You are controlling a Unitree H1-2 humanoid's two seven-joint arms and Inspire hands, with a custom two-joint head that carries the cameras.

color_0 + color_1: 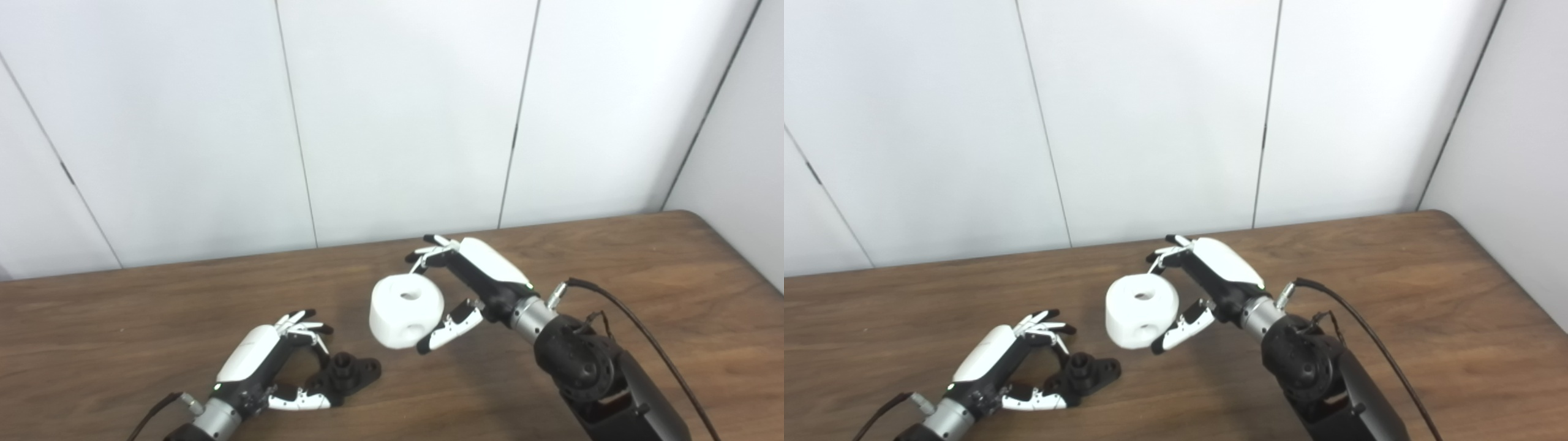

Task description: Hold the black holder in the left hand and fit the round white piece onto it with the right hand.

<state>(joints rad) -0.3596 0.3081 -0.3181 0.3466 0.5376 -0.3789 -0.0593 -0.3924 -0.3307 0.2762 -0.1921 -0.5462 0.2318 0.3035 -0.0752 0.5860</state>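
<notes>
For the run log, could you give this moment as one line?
left hand: shut on black holder | right hand: shut on round white piece | not fitted

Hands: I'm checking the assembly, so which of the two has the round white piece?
The right hand holds the round white piece. The left hand grips the black holder at the table.
</notes>
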